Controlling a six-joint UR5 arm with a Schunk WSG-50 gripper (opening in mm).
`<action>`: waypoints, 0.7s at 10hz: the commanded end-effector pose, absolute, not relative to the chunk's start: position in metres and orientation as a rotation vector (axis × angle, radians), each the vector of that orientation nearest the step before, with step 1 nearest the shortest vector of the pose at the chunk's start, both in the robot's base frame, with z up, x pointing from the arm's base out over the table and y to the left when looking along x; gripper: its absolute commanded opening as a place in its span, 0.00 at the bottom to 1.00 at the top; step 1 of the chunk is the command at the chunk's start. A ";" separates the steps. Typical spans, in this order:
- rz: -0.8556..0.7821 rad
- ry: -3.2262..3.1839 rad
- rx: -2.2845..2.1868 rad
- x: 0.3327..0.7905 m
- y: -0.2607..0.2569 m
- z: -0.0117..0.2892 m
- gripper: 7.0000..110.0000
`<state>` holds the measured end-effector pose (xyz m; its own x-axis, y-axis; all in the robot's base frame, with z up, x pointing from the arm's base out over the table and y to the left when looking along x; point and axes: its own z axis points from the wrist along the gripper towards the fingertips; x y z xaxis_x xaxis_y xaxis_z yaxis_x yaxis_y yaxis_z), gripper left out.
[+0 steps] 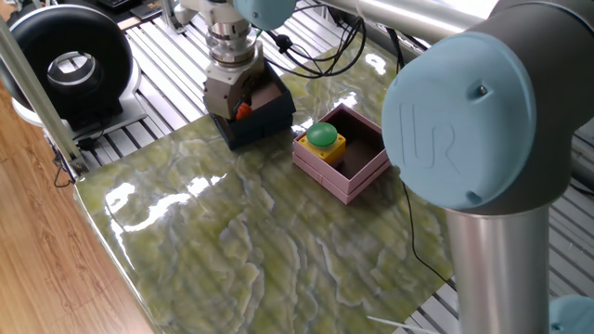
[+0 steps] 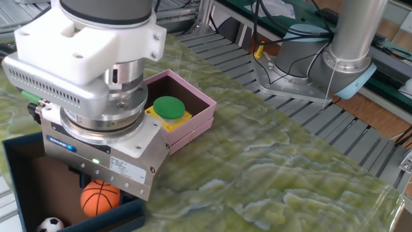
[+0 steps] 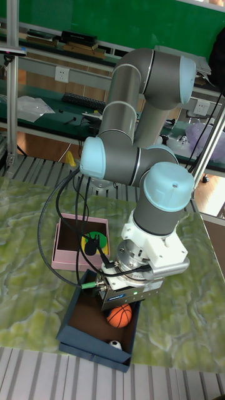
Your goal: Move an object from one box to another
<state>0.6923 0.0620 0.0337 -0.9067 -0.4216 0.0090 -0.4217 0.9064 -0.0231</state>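
**End effector over navy box, on the basketball**

Basketball [image 2: 100, 199] sits inside the navy box [image 3: 81, 340]. It looks like the pick target: the end effector [image 3: 120, 307] hangs straight down right over it, so the approach is vertical, to clear the box walls. Fingers are hidden behind the end effector body in every view, so I cannot tell whether they are apart or clamped on the ball. Ball appears at or near the box floor, not clearly lifted.

A small soccer ball [image 2: 50, 224] lies near it in the same box, out from under the tool, so probably not the target.

Pink box stands just beside the navy one on the counter [image 1: 260, 241], so the transfer is short. It already holds a yellow block with a green button [image 1: 322, 135] in one corner; the rest of its floor is free for a drop.
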 end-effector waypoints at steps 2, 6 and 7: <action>0.041 -3.080 0.669 0.697 0.060 0.042 0.00; 0.048 -3.059 0.726 0.698 0.044 0.064 0.00; 0.040 -3.052 0.744 0.698 0.039 0.071 0.00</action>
<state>0.6967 0.0476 0.0560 -0.8962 -0.4436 0.0092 -0.4436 0.8954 -0.0382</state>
